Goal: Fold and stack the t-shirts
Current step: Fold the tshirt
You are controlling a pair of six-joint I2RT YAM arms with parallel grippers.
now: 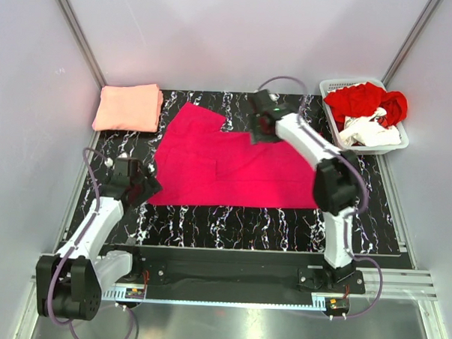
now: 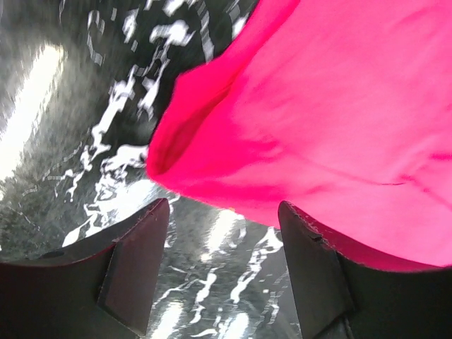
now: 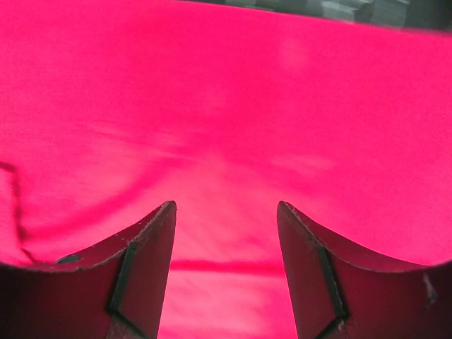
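The left gripper (image 2: 222,219) stands open, its two dark fingers (image 2: 141,265) spread wide at the bottom of the left wrist view with only the marbled mat (image 2: 85,141) between them. A folded corner of the magenta shirt (image 2: 318,106) lies just past their tips, filling the upper right of that frame; whether a tip touches the cloth cannot be told. From above, this gripper (image 1: 139,184) sits at the lower left corner of the shirt, left of the frame's centre. The right gripper (image 3: 226,219) is open too, its fingers (image 3: 145,268) apart at the bottom of the right wrist view, and the magenta shirt (image 3: 226,92) fills nearly everything beyond and between them; a sliver of mat shows at the top edge. From above, that gripper (image 1: 262,126) is over the shirt's far edge, a little above the centre of the frame. The magenta shirt (image 1: 226,166) lies spread mostly flat in the middle of the black mat (image 1: 231,222), one sleeve angled toward the upper left. A salmon shirt (image 1: 129,107) lies folded into a neat rectangle in the upper left, apart from the magenta one. In the upper right a white basket (image 1: 331,85) holds a crumpled red shirt (image 1: 364,100) with a white shirt (image 1: 370,132) bunched beside it.
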